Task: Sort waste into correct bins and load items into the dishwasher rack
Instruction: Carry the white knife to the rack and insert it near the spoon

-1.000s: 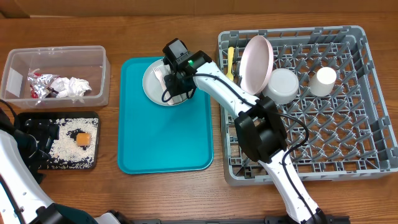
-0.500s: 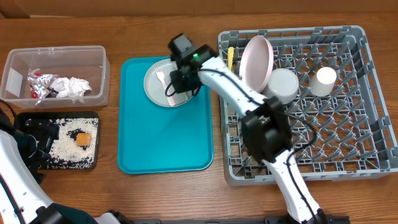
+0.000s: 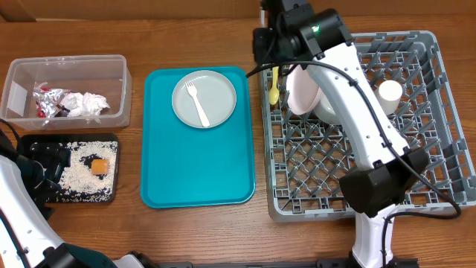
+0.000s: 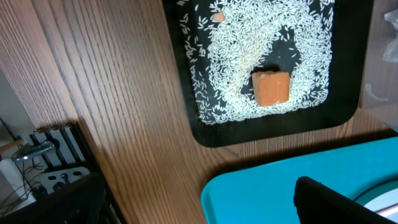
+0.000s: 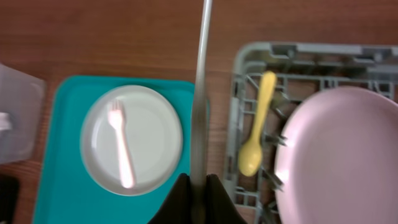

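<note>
My right gripper (image 5: 199, 186) is shut on a thin grey-green utensil (image 5: 200, 93), seen edge-on, above the left rim of the dishwasher rack (image 3: 416, 171). The overhead view shows this gripper (image 3: 266, 45) there. In the rack are a yellow spoon (image 3: 274, 83), a pink plate (image 3: 301, 93) and a white cup (image 3: 388, 93). Another pale plate (image 3: 216, 93) with a white fork (image 3: 198, 104) lies on the teal tray (image 3: 197, 171). My left gripper (image 4: 199, 205) is open and empty by the black tray (image 3: 71, 195), which holds rice (image 3: 74, 171) and an orange cube (image 3: 98, 167).
The clear tub (image 3: 67, 71) at the far left holds a crumpled napkin (image 3: 88, 103) and foil wrapper (image 3: 50, 100). My right arm reaches across the rack's middle. A white bowl (image 3: 331, 108) shows partly under it.
My right gripper has risen from the plate on the teal tray and moved right to the rack's left rim, with a thin utensil in it. The left arm has not moved.
</note>
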Motion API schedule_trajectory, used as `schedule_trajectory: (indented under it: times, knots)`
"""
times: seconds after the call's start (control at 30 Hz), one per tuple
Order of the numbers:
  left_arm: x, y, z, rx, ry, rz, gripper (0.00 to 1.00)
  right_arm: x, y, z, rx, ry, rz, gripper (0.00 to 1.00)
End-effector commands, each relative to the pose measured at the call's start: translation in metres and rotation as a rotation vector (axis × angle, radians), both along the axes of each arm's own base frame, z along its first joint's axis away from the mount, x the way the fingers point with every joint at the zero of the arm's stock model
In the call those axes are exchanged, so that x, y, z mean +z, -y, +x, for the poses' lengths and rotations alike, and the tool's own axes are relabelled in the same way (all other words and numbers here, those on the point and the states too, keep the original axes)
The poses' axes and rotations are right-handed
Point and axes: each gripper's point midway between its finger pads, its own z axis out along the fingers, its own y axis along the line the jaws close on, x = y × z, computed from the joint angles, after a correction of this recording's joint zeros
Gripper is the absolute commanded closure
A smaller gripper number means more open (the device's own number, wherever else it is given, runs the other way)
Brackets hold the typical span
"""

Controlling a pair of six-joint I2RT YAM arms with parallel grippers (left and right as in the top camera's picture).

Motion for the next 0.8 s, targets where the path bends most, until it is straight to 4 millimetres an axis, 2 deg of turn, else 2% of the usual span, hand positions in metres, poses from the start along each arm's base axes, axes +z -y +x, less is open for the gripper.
schedule_trajectory:
  times: [0.0,0.07,0.37,0.63,0.67,0.73,0.77]
  knots:
    - [0.002,-0.001,-0.003,0.012,-0.002,0.015,0.0,-0.039,0.012,0.0,-0.013,-0.082,-0.083,0.96]
    - [0.002,-0.001,-0.003,0.012,-0.002,0.015,0.0,-0.057,0.014,-0.004,0.01,-0.112,-0.114,0.96]
    - [0.002,-0.001,-0.003,0.011,-0.002,0.015,0.0,-0.112,0.032,-0.004,-0.009,-0.171,-0.175,0.96]
    - [0.002,-0.001,-0.003,0.012,-0.002,0.015,0.0,-0.137,0.044,-0.009,-0.024,-0.216,-0.191,0.96]
    - [0.002,-0.001,-0.003,0.011,-0.002,0.015,0.0,-0.138,0.043,-0.009,-0.023,-0.217,-0.189,0.93]
    - [0.002,-0.001,-0.003,0.011,-0.002,0.015,0.0,-0.137,0.043,-0.008,-0.022,-0.211,-0.185,0.77]
    - [0.002,-0.001,-0.003,0.011,-0.002,0.015,0.0,-0.136,0.042,-0.007,-0.021,-0.208,-0.179,0.53]
